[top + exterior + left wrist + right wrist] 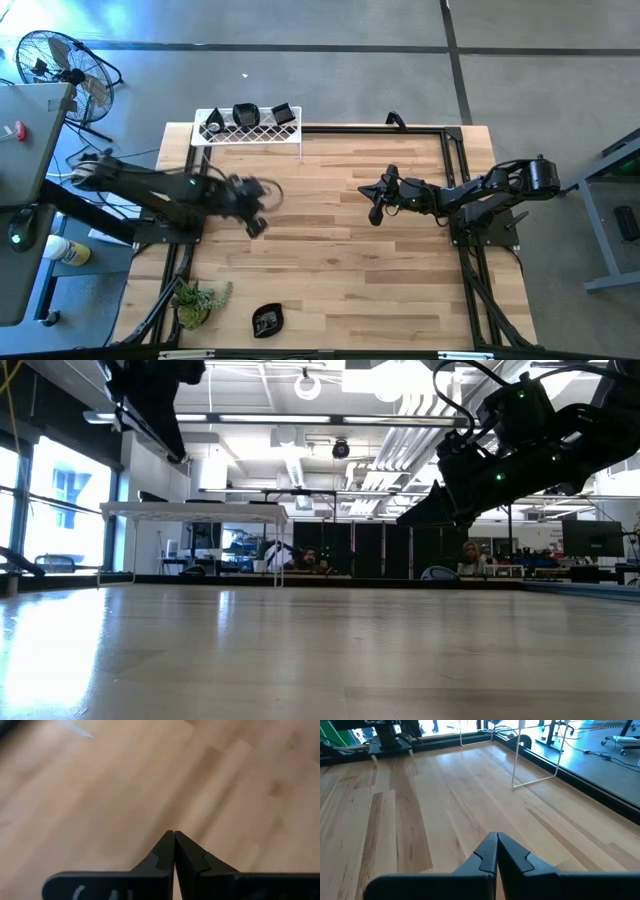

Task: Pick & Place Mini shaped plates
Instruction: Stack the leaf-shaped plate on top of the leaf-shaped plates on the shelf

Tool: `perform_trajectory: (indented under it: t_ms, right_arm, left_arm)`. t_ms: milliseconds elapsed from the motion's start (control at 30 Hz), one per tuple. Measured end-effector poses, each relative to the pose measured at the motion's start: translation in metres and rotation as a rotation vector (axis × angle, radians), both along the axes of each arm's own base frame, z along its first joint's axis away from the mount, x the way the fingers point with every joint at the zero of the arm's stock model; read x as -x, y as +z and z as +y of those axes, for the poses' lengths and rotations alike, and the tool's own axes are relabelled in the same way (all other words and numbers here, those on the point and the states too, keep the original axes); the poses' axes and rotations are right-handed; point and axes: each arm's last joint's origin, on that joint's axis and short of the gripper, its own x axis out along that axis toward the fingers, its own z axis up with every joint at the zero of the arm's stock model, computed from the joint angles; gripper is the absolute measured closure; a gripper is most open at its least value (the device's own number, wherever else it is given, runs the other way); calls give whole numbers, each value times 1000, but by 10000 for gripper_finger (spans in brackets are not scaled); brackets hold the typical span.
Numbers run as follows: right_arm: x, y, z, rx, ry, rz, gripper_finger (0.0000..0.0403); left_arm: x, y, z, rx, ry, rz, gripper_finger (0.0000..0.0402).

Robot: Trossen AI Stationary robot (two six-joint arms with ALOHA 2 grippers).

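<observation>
Three plates (246,115) sit on the rack (248,131) at the table's (350,250) far edge, one plate (267,320) lies near the plant (197,300). Left gripper (256,226) and right gripper (374,214) hover mid-table, fingers closed on nothing, probably between picks
</observation>
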Motion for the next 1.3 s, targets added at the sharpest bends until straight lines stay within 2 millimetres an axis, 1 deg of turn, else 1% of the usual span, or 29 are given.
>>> perform_trajectory:
  t_ms: [167,233,333,400,533,700,833,933,1033,1300]
  right_arm:
    - [0,0,0,0,0,0,399]
    - [0,0,0,0,0,0,396]
    - [0,0,0,0,0,0,397]
    - [0,0,0,0,0,0,400]
    - [0,0,0,0,0,1,400]
    - [0,0,0,0,0,2,396]
    - [0,0,0,0,0,2,400]
    - [0,0,0,2,1,4,401]
    - [0,0,0,6,2,6,398]
    - [0,0,0,7,2,7,401]
  left_arm:
    - [-33,-21,-36,117,-178,5,391]
    - [-43,-32,-51,189,-242,29,384]
    - [-55,-50,-70,324,-276,80,366]
    - [-59,-61,-81,412,-273,129,349]
    - [-62,-76,-104,578,-268,202,311]
    - [-64,-85,-132,689,-335,212,280]
    - [-63,-99,-146,706,-307,254,278]
    - [-63,-107,-153,693,-312,270,278]
    - [-64,-117,-155,684,-286,308,278]
    - [-66,-129,-155,664,-255,355,278]
